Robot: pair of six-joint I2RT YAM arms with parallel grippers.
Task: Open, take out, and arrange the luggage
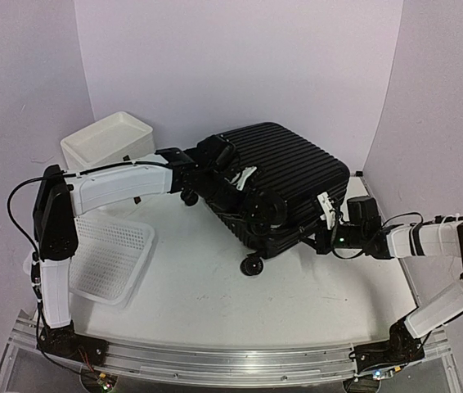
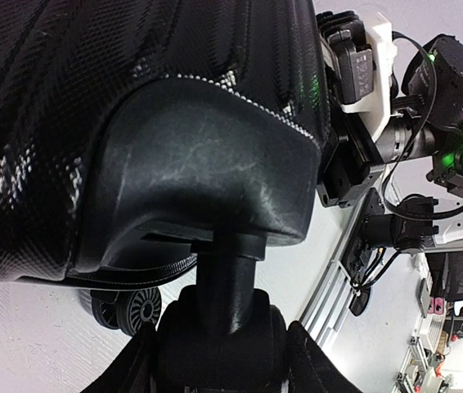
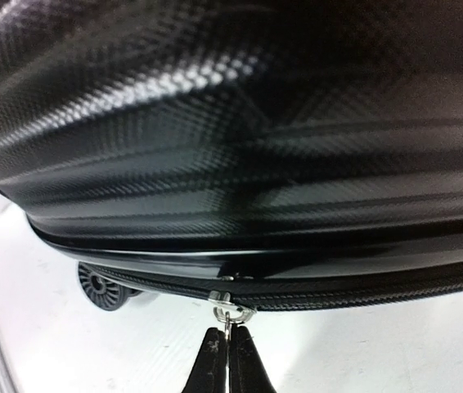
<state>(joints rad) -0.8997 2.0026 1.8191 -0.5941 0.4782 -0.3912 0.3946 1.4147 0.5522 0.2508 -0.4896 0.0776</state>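
The luggage (image 1: 285,176) is a big black ribbed suitcase, tilted on the table, and it fills the left wrist view (image 2: 92,98) and the right wrist view (image 3: 231,123). My left gripper (image 2: 223,348) is at its left corner, shut around a black post (image 2: 219,327) under the corner housing; in the top view it (image 1: 219,168) is dark against the shell. My right gripper (image 3: 228,337) is shut on the metal zipper pull (image 3: 231,314) at the zipper line along the suitcase's near edge; from above it (image 1: 323,231) is on the near right edge, close to the near corner.
A white open-topped bin (image 1: 107,139) stands at the back left. A white perforated basket (image 1: 113,258) lies under the left arm. A caster wheel (image 1: 252,264) hangs at the suitcase's near corner. Purple walls close the back and sides.
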